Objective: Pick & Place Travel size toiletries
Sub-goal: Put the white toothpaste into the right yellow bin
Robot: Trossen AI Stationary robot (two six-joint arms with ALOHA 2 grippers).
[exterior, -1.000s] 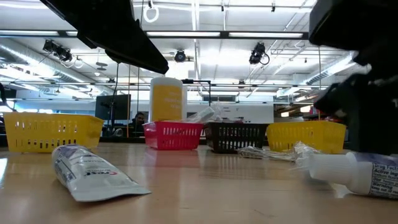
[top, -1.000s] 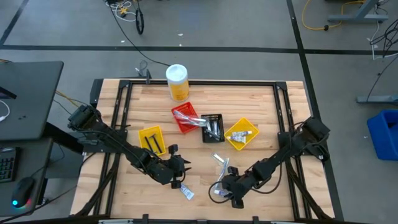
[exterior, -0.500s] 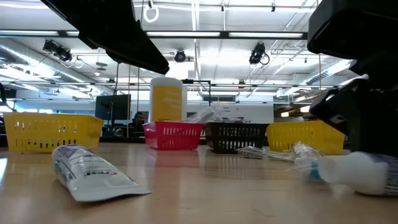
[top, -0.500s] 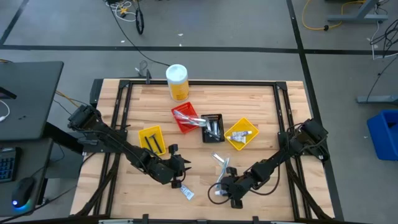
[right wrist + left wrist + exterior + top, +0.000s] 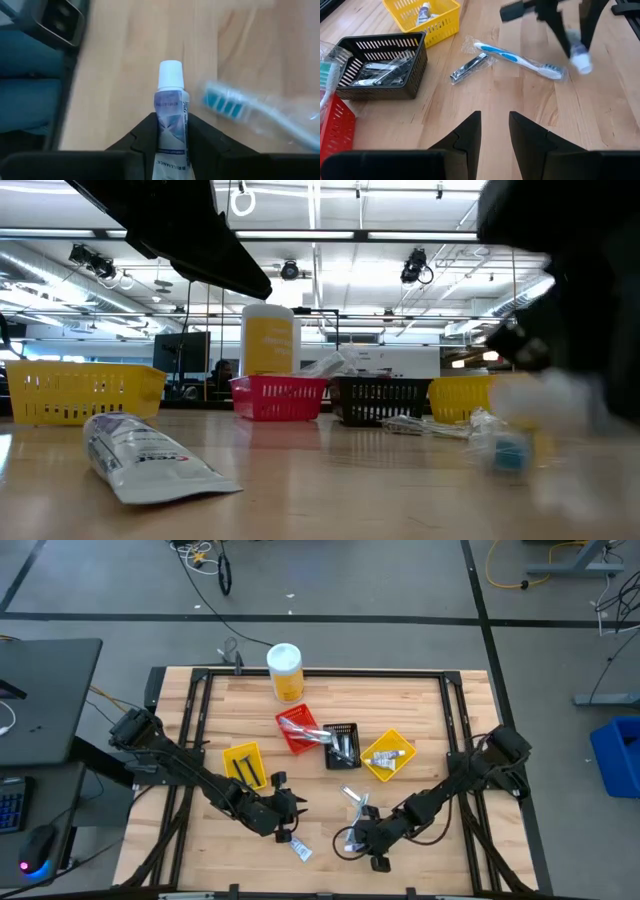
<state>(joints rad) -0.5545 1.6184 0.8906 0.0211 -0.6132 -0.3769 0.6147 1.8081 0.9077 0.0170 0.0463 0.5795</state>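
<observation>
My right gripper (image 5: pixel 352 838) is near the table's near edge, shut on a small white tube (image 5: pixel 171 107) with a white cap (image 5: pixel 170 75). A wrapped blue-and-white toothbrush (image 5: pixel 520 57) and a metal nail clipper (image 5: pixel 470 67) lie flat on the wood just beyond it. A second white tube (image 5: pixel 300 851) lies flat on its side close to my left gripper (image 5: pixel 287 810), which hovers open above the table and touches nothing. More toiletries lie in the bins. My right gripper pinches the tube's body (image 5: pixel 171 120) between its two fingers, which lie along the tube. The capped end (image 5: pixel 581 62) sticks out past the fingertips. The fingers come from above, slanting down. The tube is down at the table, cap end lowest.
A yellow bin (image 5: pixel 243 763) sits left of centre. A red bin (image 5: pixel 297 728), a black bin (image 5: pixel 342 745) and another yellow bin (image 5: pixel 388 755) stand in a row mid-table. A tall yellow canister (image 5: pixel 285 670) stands at the far edge. Bare wood lies along the near right.
My right gripper has closed in on the white tube. The tube lay on the table a second ago and is still down at the table.
</observation>
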